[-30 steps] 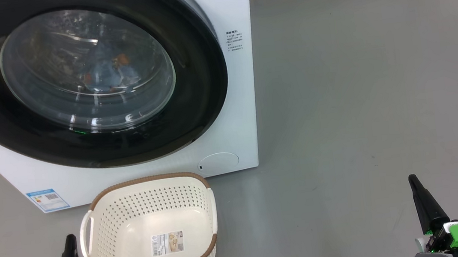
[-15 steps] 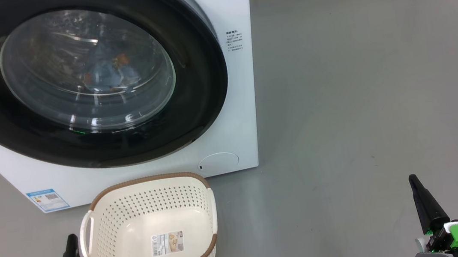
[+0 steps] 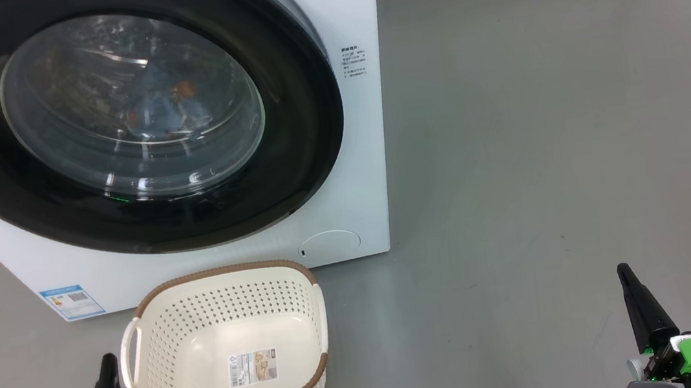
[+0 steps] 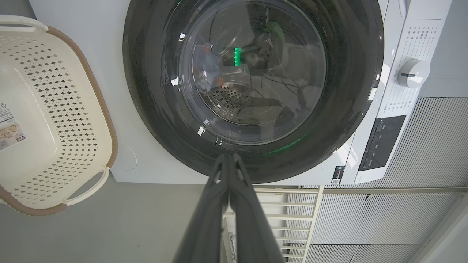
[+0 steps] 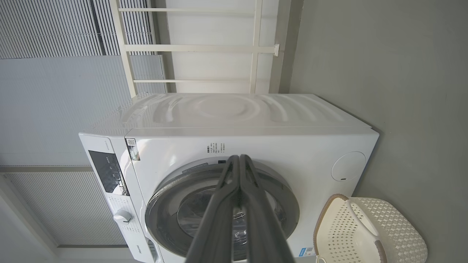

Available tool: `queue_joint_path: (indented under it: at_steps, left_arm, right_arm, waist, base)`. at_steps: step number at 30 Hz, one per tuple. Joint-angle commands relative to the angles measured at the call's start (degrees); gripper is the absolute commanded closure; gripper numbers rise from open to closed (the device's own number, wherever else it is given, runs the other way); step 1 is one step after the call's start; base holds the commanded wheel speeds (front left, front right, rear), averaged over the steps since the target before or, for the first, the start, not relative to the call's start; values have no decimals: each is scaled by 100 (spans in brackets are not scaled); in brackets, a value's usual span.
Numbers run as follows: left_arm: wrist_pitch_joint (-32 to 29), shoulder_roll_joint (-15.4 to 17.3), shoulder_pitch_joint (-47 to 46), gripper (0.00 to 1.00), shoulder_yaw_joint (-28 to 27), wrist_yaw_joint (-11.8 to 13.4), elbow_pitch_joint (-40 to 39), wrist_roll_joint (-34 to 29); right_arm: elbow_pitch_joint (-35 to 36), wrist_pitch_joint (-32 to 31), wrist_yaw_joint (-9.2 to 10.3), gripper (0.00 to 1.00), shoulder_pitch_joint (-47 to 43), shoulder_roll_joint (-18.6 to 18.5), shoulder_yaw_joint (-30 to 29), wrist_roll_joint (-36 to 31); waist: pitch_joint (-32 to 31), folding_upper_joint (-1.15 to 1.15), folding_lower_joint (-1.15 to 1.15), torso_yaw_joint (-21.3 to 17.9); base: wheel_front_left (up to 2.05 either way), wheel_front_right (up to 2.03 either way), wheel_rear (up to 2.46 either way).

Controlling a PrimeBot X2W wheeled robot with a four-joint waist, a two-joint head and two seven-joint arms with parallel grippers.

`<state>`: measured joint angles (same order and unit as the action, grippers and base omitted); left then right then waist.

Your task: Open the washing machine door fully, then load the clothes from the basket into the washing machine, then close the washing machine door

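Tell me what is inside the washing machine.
Through the closed washing machine door, light-blue clothes with orange print lie in the perforated drum. Reflections on the glass hide the rest.

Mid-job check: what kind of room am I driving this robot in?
Most likely a laundry or utility corner, perhaps a balcony: a white front-loading washing machine stands on a grey floor, a perforated basket sits before it, and a white railing with ribbed panels runs behind.
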<state>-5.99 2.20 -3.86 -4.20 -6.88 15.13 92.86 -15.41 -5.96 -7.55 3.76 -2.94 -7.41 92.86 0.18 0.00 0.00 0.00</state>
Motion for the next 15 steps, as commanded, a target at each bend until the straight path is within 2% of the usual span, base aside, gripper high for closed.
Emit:
queue_joint_path:
  at_steps: [1,15]
  left_arm:
    - [-24,94,-230,100,-200,-60,-110,-43]
    - [-30,88,-231,100,-208,-60,-110,-50]
  right_arm:
    - [140,-24,6,100,239,-22,124,-41]
    - [140,-31,6,100,240,-16,116,-48]
  waist:
    - [0,0,0,0]
    - [0,0,0,0]
  base:
    - [0,0,0]
    - [0,0,0]
